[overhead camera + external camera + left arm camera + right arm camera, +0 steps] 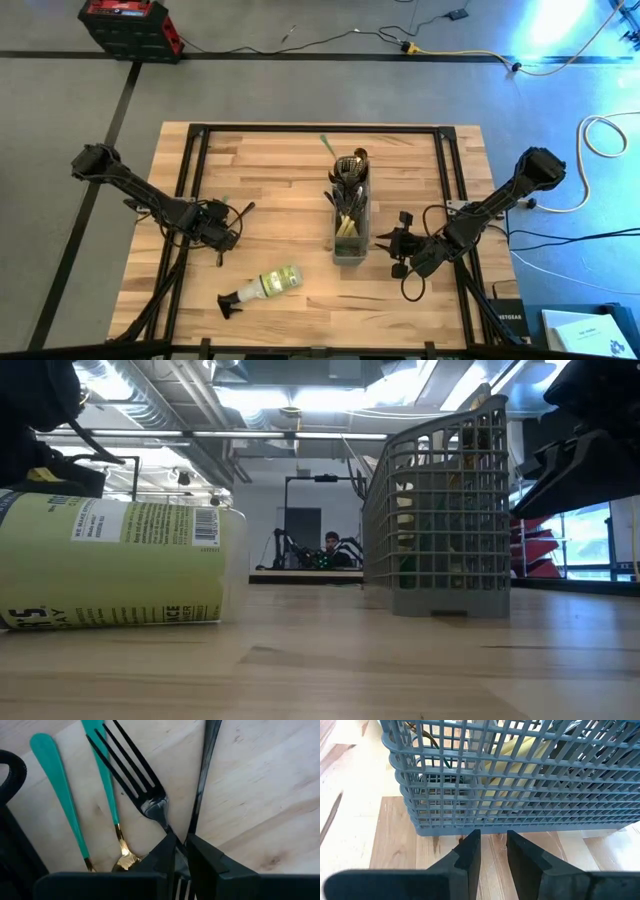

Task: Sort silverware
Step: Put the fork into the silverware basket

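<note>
At the near edge of the wooden surface a spray bottle lies on its side, not part of the job.

A little farther in, on the left, the left gripper is low over the surface. In its wrist view the jaws are clamped on the neck of a dark fork, with a second dark handle crossing just beside it; I cannot tell if that one is caught too. Two green-handled pieces with gold ends lie beside the fork, flat on the wood.

On the right, about the same depth, the right gripper stands just beside the near end of the grey mesh caddy. Its jaws are slightly apart, nothing is between them, and they point at the caddy's base.

The caddy is in the middle of the surface and already holds much silverware: cream handles in the near part, dark and gold pieces in the far part. Just beyond its far end one more green-handled piece lies loose.

I judge the sorting mostly done. Left are the fork in the grip, the few pieces beside it, and the far loose one.
</note>
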Robot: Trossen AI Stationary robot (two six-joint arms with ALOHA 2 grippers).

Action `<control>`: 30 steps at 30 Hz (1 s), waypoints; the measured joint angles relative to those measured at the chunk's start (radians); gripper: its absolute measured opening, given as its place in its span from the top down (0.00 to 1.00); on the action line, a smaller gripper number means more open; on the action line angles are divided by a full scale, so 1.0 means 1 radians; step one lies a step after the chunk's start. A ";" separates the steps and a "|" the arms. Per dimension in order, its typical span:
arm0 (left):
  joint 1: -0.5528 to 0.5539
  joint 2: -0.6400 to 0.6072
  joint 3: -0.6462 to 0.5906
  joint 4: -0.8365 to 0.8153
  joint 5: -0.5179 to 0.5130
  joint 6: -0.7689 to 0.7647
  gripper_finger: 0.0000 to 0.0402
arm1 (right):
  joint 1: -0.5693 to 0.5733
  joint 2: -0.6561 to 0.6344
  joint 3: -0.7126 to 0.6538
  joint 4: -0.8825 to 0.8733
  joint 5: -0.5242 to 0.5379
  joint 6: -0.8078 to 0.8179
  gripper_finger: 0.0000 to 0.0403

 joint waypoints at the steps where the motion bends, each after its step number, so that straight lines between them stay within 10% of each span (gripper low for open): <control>1: 0.000 0.000 0.000 0.000 0.000 -0.005 0.92 | 0.000 0.000 0.000 0.000 0.000 0.000 0.81; 30: 0.001 -0.001 0.000 0.003 -0.055 -0.084 0.92 | 0.000 0.000 0.000 -0.001 -0.018 0.000 0.81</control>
